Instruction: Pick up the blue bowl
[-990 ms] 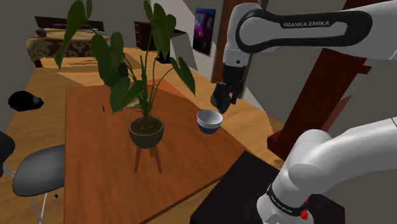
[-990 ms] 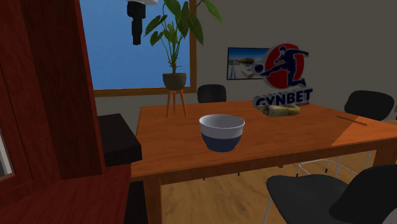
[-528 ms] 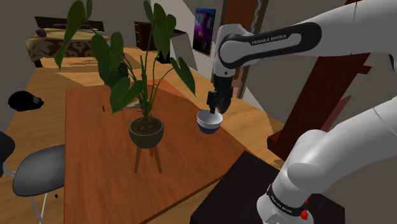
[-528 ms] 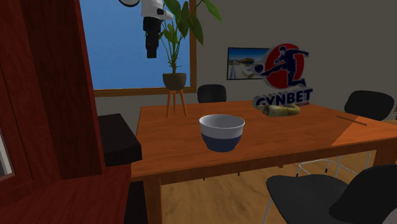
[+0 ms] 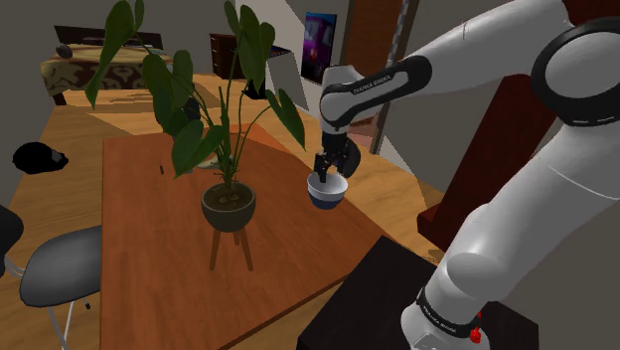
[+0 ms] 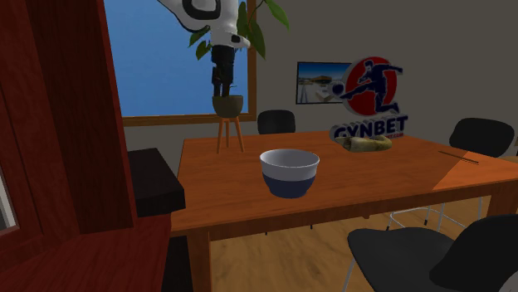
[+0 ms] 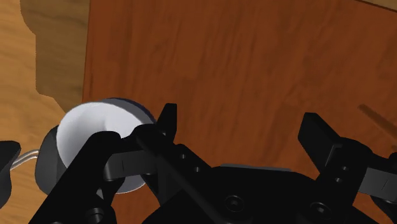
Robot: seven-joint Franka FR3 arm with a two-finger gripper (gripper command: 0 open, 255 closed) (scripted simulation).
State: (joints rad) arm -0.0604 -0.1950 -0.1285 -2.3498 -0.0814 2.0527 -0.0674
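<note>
Jaws spread apart and empty above the table (image 5: 149,249). In the second exterior view the bowl (image 6: 290,172), white inside and blue below, sits mid-frame, to their lower right. At my wrist it lies outside one finger (image 7: 167,124), not between the two. Being round, it has no long axis. My arm (image 5: 383,80) reads FRANKA EMIKA and the wall sign (image 6: 369,108) reads GYNBET.

In the shoulder view, the potted plant (image 5: 230,204) stands centre-left on the table (image 5: 139,259). Its long leaves (image 5: 288,114) arch toward the bowl (image 5: 326,192) from the upper left. Bare tabletop lies between pot and bowl and across the lower left.
</note>
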